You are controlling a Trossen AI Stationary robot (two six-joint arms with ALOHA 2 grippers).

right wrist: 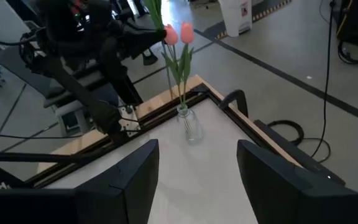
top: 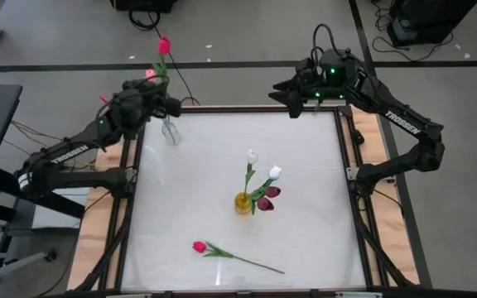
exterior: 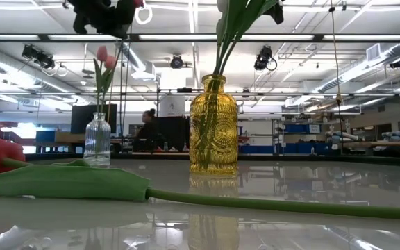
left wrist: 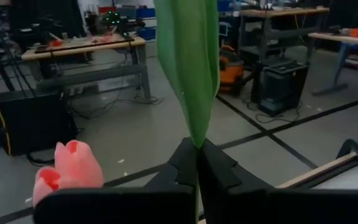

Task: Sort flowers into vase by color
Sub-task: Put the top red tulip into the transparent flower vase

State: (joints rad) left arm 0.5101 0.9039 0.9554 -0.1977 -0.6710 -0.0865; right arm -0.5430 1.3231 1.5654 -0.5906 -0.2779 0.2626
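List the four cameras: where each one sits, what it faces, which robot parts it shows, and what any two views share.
High view: overhead, straight down on the table; both arms, left gripper, right gripper.
Low view: table height, looking across past the yellow vase into the room; arm parts at top.
Left wrist view: looks past shut fingers clamping a flower's leaf.
Right wrist view: looks past open fingers at the clear vase.
Shared: the clear vase appears in the high, low and right wrist views.
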